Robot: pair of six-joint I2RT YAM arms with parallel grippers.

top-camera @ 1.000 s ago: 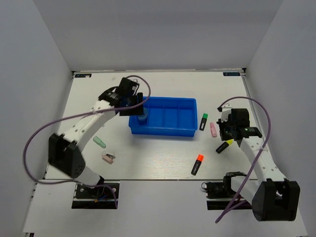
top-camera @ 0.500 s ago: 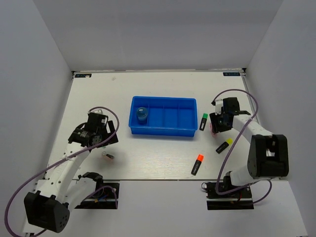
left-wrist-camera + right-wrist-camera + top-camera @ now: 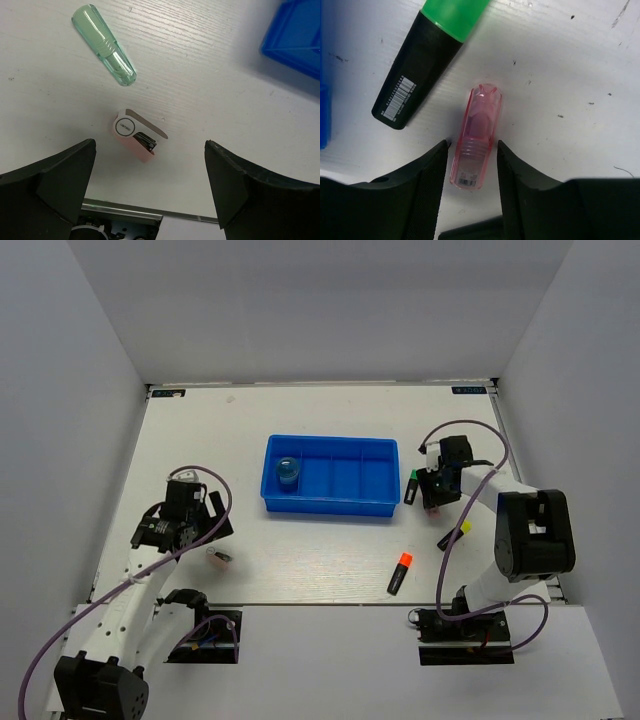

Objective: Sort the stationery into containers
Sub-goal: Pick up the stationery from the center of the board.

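Left of the blue tray (image 3: 330, 507), the left gripper (image 3: 150, 145) is wide apart over a pink-white piece (image 3: 134, 135). Right of the tray, the right gripper (image 3: 472, 144) stands narrow, one finger on each side of a pink piece (image 3: 475, 132). A blue round piece (image 3: 288, 472) lies in the tray's leftmost compartment.

Three highlighters (image 3: 411, 486), one tray (image 3: 330, 508), one round piece (image 3: 288, 472), three small pieces (image 3: 135, 136)

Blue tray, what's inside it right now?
One small blue round piece sits in the leftmost compartment of the blue tray. The other compartments show only bare floor. The floor under that piece is covered and cannot be seen.
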